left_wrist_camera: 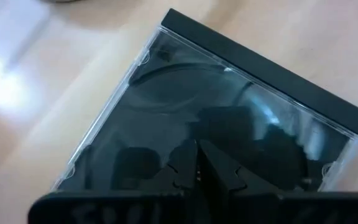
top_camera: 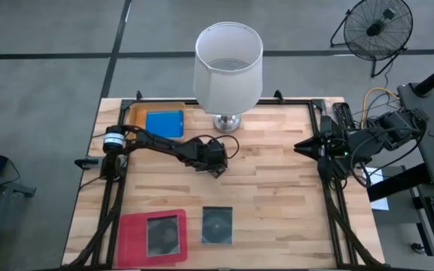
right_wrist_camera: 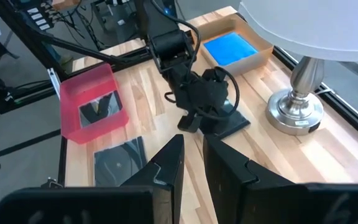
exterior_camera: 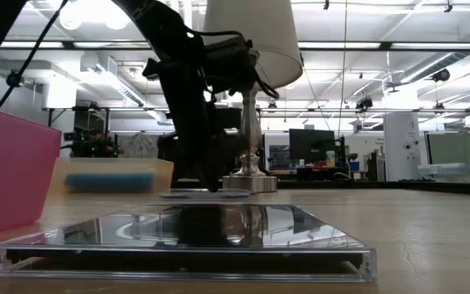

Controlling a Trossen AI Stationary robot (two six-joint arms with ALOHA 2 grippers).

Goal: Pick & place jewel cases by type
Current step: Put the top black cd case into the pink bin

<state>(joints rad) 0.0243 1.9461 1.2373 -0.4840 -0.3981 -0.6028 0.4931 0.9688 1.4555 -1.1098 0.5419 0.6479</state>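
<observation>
Left gripper (top_camera: 218, 168) sits mid-desk, fingers pressed together, tips down on a dark transparent jewel case (left_wrist_camera: 229, 124) lying flat near the lamp base (top_camera: 227, 122). Right gripper (top_camera: 300, 147) waits at the right edge, fingers slightly apart, nothing held.

A white-shaded lamp (top_camera: 228, 68) stands on a silver base near the wooden table's (top_camera: 277, 188) far edge, just beside the orange tray (top_camera: 136, 114) (at the far-left corner). A pink tray (top_camera: 130, 233) sits at the near edge. A floor fan (top_camera: 374, 26) stands beyond the table.
</observation>
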